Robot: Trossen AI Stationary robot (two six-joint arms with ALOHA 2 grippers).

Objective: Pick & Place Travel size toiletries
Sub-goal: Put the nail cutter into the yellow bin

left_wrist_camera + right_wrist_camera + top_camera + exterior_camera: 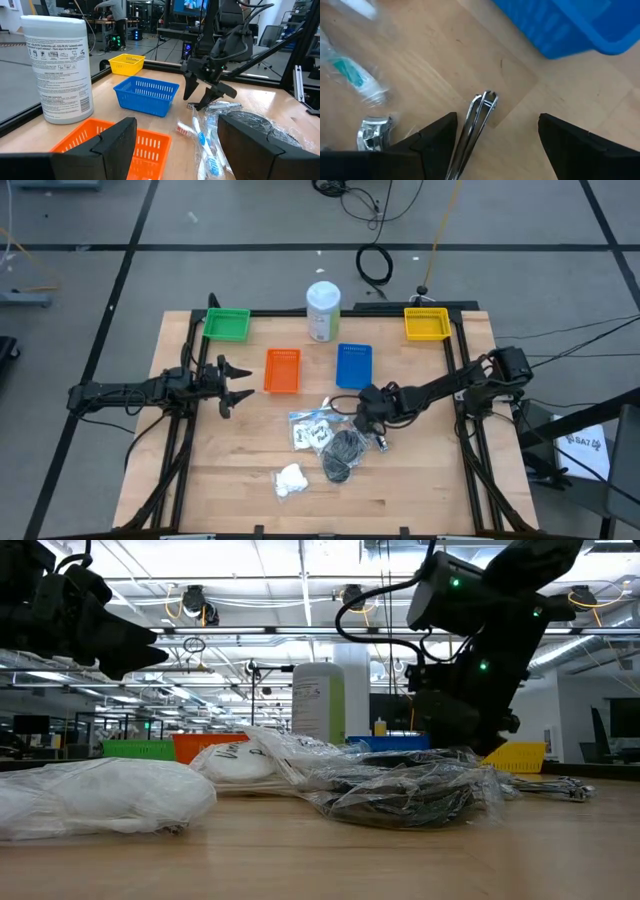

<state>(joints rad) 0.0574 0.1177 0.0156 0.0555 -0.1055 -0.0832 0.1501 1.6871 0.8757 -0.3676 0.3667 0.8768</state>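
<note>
Nearest of all, a white fluffy wad (290, 479) lies by itself on the wooden worktop (420, 480), close to the near edge. Just beyond it, towards the right, sits a dark grey puff in a clear wrapper (342, 452), with clear plastic sachets (311, 428) touching it on the far side. A slim silvery stick (472, 125) lies on bare wood right beside this cluster.

Right gripper (362, 408) hovers low over the right edge of the cluster, its jaws apart and holding nothing; the silvery stick lies between them in the wrist view. Left gripper (237, 383) waits at the left of the worktop, jaws apart and empty, beside an orange tray (282, 370).

Farther back stand a blue tray (354, 366), a green tray (226, 325) at the far left corner, a yellow tray (426, 323) at the far right, and a tall white bottle (322, 310) between them.
</note>
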